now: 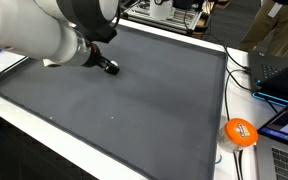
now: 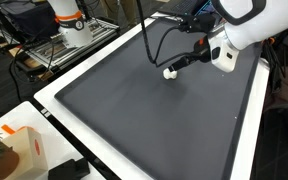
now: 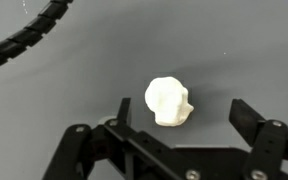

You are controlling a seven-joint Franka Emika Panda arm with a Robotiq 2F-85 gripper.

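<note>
White lump [image 3: 169, 102] sits centre frame in the wrist view, on the gray mat [image 3: 54, 110], between the two fingers [image 3: 126, 108] of the gripper [image 3: 182, 110] but touching neither. Jaws spread wide, nothing grasped. Material unclear, possibly crumpled paper or foam. In an exterior view the lump [image 2: 169, 71] is upper centre of the frame, right at the tip of the gripper [image 2: 177, 66], on the far part of the mat [image 2: 134, 120]. In an exterior view the gripper [image 1: 108, 68] hangs over the mat's [image 1: 134, 115] upper left area, and the lump just shows at its tip there. Black ribbed cable [image 3: 24, 40] crosses the upper left of the wrist view. Orange round thing [image 1: 240, 131] lies off the mat, lower right. Cardboard box [image 2: 19, 150] lower left.
</note>
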